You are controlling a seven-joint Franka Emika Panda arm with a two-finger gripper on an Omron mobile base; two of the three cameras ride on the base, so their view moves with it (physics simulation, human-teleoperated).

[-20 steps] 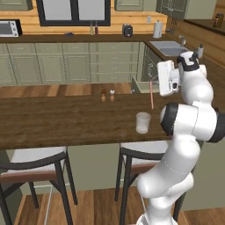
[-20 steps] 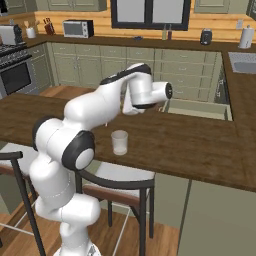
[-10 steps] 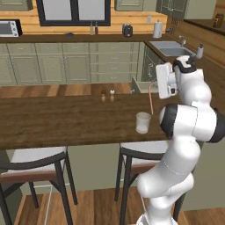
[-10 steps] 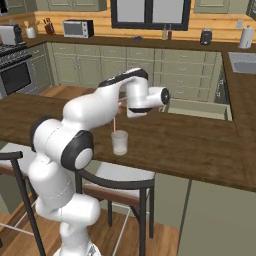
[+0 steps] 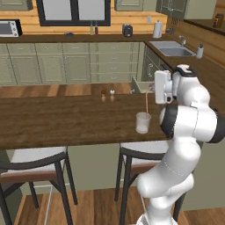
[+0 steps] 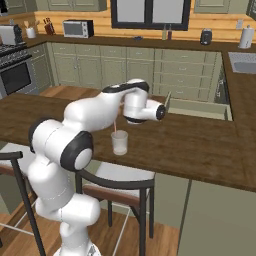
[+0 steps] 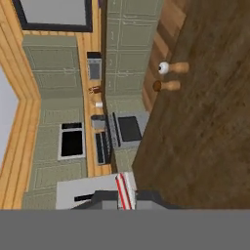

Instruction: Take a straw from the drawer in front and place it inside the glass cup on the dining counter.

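In the left base view, the white arm rises at the right and bends over the dining counter (image 5: 66, 121). The gripper (image 5: 148, 86) is clenched on the top of the straw (image 5: 146, 102), which hangs upright with its lower end inside the glass cup (image 5: 143, 122). The cup stands on the counter near its front edge. Behind the arm, the drawer (image 5: 141, 85) stands pulled out from the green cabinets. Two small shakers (image 5: 107, 92) sit farther back on the counter, well apart from the cup. Two stools (image 5: 30, 169) stand below the counter's edge.

In the right base view, the arm reaches from the lower left, and the straw (image 6: 115, 128) drops as a thin pink line into the cup (image 6: 119, 142). The open drawer (image 6: 199, 108) lies beyond the counter.

In the hand view, the straw (image 7: 122, 191) shows red and white at the bottom, pinched between the fingers. The shakers (image 7: 170, 76) stand on the brown wood grain above.
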